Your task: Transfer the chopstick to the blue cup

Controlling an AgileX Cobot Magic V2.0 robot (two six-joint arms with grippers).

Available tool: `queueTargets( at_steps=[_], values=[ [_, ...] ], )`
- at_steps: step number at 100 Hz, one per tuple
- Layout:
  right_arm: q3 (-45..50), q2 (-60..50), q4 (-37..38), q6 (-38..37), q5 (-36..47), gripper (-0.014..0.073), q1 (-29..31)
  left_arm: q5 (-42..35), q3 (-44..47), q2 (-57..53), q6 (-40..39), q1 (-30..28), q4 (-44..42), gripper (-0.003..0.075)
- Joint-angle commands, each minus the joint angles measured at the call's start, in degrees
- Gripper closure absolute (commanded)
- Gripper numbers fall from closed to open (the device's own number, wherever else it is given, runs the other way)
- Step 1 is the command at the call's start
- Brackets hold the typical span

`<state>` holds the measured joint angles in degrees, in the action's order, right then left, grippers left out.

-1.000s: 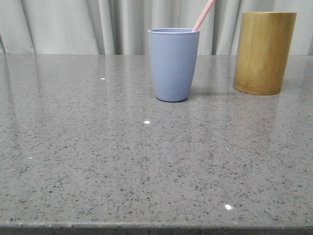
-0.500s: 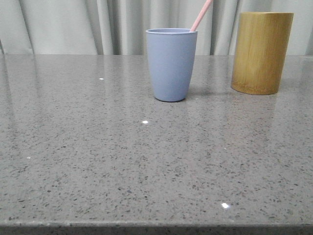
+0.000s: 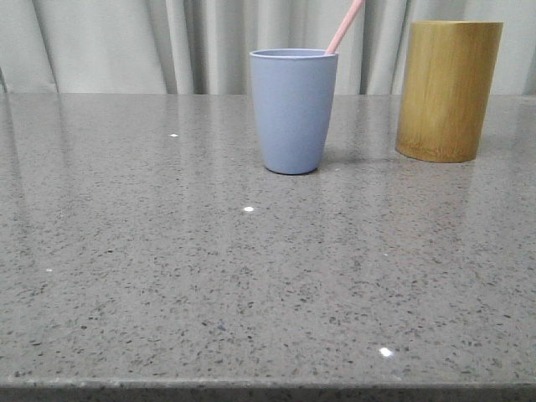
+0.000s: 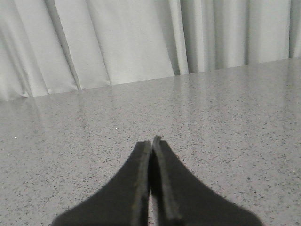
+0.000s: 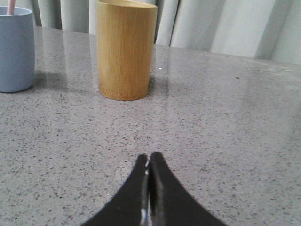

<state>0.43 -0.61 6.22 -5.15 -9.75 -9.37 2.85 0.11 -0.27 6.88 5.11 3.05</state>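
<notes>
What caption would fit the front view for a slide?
Pink chopstick leaning inside the blue cup, bamboo holder standing apart beside it.

The blue cup was a flat, pale blue-grey with no pattern, and the chopstick leaning out of it was pale pink. The bamboo holder was yellow-brown with fine vertical grain, standing on a grey table speckled with dark and light flecks. The curtain behind was plain off-white, and the fingers of both grippers were black.
</notes>
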Motion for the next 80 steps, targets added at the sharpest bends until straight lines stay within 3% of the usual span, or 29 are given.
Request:
queueTargets(
  at_steps=[1, 80],
  values=[
    [0.27, -0.96, -1.24, 0.56, 8.23, 0.0662, 0.41, -4.68, 0.48, -1.93, -0.69, -0.12, 0.03, 0.0739],
    [1.17, -0.96, -3.95, 0.56, 7.57, 0.0662, 0.41, -4.68, 0.48, -1.93, -0.69, -0.12, 0.03, 0.0739]
  ],
)
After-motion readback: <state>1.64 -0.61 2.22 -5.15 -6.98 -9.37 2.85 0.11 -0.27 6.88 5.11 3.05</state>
